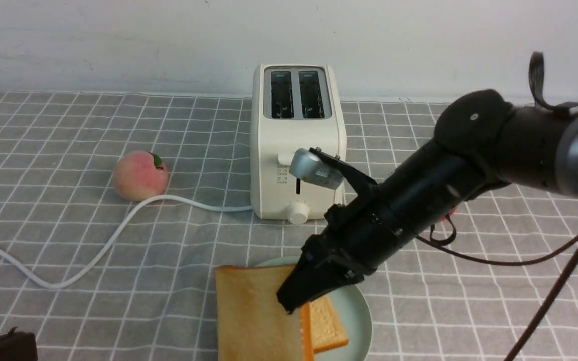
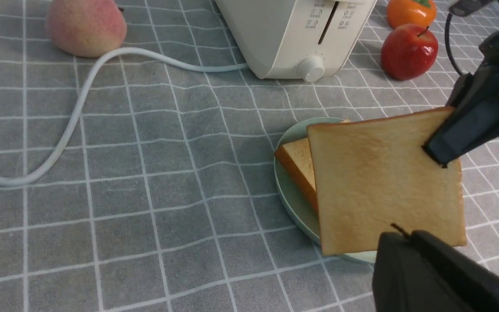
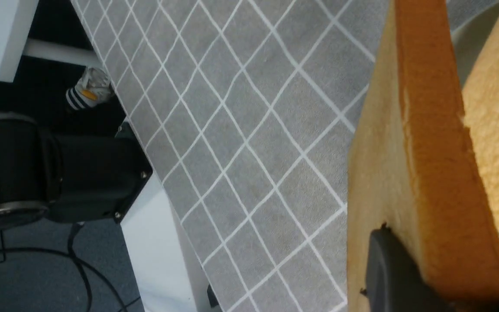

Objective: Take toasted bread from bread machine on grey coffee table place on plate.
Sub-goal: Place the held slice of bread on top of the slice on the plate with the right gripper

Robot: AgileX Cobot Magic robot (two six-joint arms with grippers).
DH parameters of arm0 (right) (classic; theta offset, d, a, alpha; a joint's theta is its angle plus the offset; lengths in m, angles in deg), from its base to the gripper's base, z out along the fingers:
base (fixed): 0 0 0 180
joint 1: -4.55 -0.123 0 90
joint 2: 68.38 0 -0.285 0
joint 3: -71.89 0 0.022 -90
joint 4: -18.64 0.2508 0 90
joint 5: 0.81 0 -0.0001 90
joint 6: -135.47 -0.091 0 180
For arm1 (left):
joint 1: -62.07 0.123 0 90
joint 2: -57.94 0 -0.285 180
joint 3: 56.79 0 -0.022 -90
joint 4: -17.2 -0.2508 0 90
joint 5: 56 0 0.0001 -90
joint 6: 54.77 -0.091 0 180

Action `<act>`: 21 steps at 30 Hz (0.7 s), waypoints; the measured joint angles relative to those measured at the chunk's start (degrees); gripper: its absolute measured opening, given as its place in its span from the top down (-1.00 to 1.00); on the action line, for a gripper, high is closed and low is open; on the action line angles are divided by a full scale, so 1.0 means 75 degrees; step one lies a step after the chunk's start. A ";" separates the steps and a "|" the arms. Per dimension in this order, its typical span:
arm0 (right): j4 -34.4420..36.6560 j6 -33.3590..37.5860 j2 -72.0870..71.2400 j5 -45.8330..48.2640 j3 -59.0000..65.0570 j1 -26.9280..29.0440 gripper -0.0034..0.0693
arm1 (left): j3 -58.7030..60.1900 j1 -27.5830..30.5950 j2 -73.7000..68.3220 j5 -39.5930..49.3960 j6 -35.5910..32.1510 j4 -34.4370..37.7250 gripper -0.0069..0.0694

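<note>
Over the mint-green plate (image 1: 362,306), the right tool (image 1: 291,301) pinches the upper edge of a slice of toast (image 1: 256,316), its jaws narrowed to the bread's thickness with the crust clamped between them. That slice hangs on edge and tilted, with its broad face turned toward the robot's left side. Its lower part reaches past the plate's near-left rim; whether it touches the rim I cannot tell. A second slice (image 1: 326,326) lies flat across the plate's middle, partly beneath the held one. Behind them on the grey checked counter (image 1: 68,240), both slots of the toaster (image 1: 296,145) stand empty. Setting down likely means tipping the held slice rightward over its neighbour, so it lands inside the rim. The left tool (image 2: 405,247) is closed on nothing and well apart, so the right arm is the nearer one.
</note>
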 joint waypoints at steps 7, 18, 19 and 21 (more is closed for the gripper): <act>-0.0231 0.0044 0.0053 -0.0348 0.0000 0.0049 0.60 | 0.0000 0.0000 0.0000 0.0445 0.0000 0.0032 0.86; -0.1145 -0.0821 0.0053 -0.1647 0.0000 0.0531 -0.04 | 0.0000 0.0000 0.0000 0.0599 0.0000 0.0031 0.85; -0.1165 -0.0866 0.0053 -0.1663 0.0000 0.0555 -0.07 | 0.0000 0.0000 0.0000 0.0607 0.0000 0.0031 0.85; -0.1358 -0.1039 0.0053 -0.1670 0.0000 0.0716 -0.30 | 0.0000 0.0000 0.0000 0.0615 0.0000 0.0033 0.85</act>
